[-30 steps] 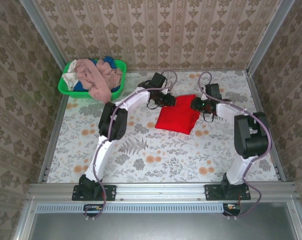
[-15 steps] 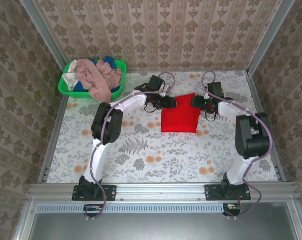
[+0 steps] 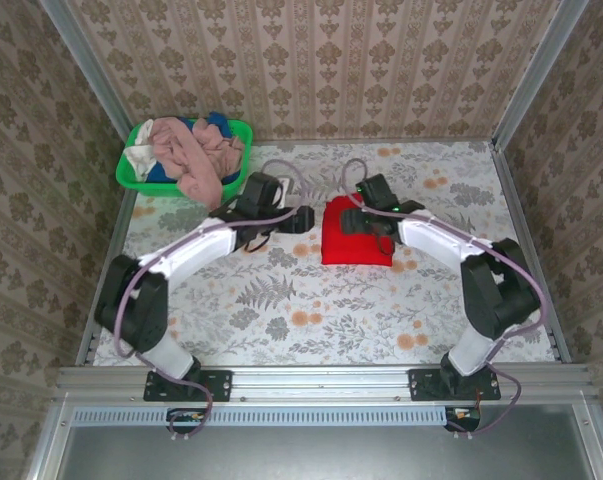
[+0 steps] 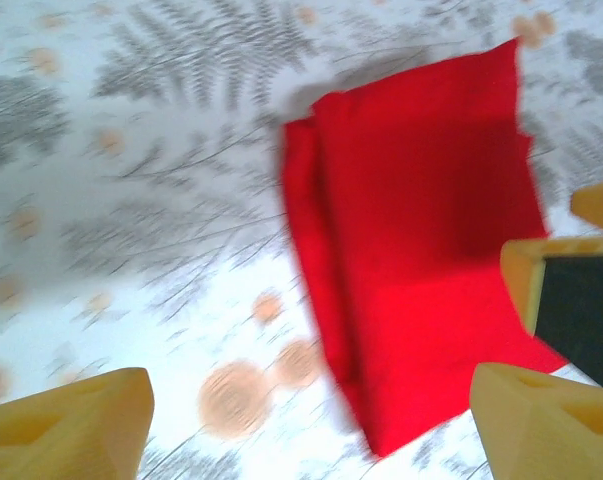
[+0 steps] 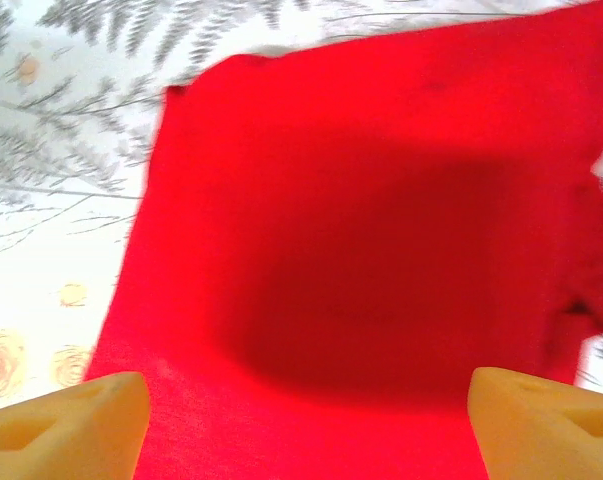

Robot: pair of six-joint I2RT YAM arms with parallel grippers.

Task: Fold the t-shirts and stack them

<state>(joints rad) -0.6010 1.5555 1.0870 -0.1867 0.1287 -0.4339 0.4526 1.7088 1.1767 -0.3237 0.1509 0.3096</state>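
Okay, the red shirt (image 3: 359, 248) is lying folded into a compact rectangle on the table (image 3: 311, 300), a little toward 1 o'clock from the table's middle in the top view. A plain red face is showing. In the left wrist view the shirt (image 4: 421, 230) is showing stacked fold layers along its 9 o'clock edge, with roughly square corners. In the right wrist view it (image 5: 381, 200) is lying flat, with a dark shadow across its middle and a small pucker at its 3 o'clock edge.

The left gripper (image 3: 303, 218) is hovering just beside the shirt's 9 o'clock side, jaws standing wide apart with nothing clamped. Its fingers (image 4: 71, 425) are framing bare table and the shirt's near corner. The right gripper (image 3: 355, 224) is sitting over the shirt's 12 o'clock edge, jaws also spread wide and gripping nothing. Its fingers (image 5: 546, 425) are straddling the cloth.

From above, the right arm's wrist is covering part of the shirt's far edge. In the left wrist view a yellow finger (image 4: 519, 285) of the right gripper is poking in at 3 o'clock over the shirt's edge.

The basket (image 3: 131, 178) is sitting at the table's 10 o'clock corner, well apart from the red shirt. It is heaped with a pink shirt (image 3: 196, 155), a blue one (image 3: 218, 123) and a white one (image 3: 139, 160), and the pink one is draping over the near rim.
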